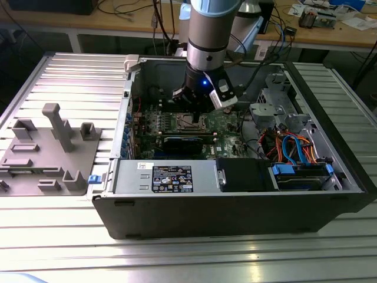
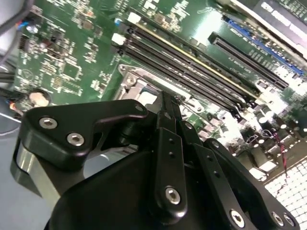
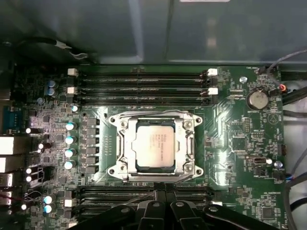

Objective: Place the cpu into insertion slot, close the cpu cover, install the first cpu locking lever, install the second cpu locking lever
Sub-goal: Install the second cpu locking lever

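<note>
The claw [image 3: 160, 194] hangs low inside the open case [image 1: 235, 218], its fingers [image 2: 168, 115] pressed together with nothing between them. Just ahead of its tips lies the cpu [image 3: 155, 145], seated flat in the slot [image 3: 125, 143], with the cover [image 3: 188, 143] closed down around it on the green board [image 3: 235, 139].

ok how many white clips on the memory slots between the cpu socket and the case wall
4: a white clip and another at one end of the slots, two more at the other end. None seem hidden.
</note>
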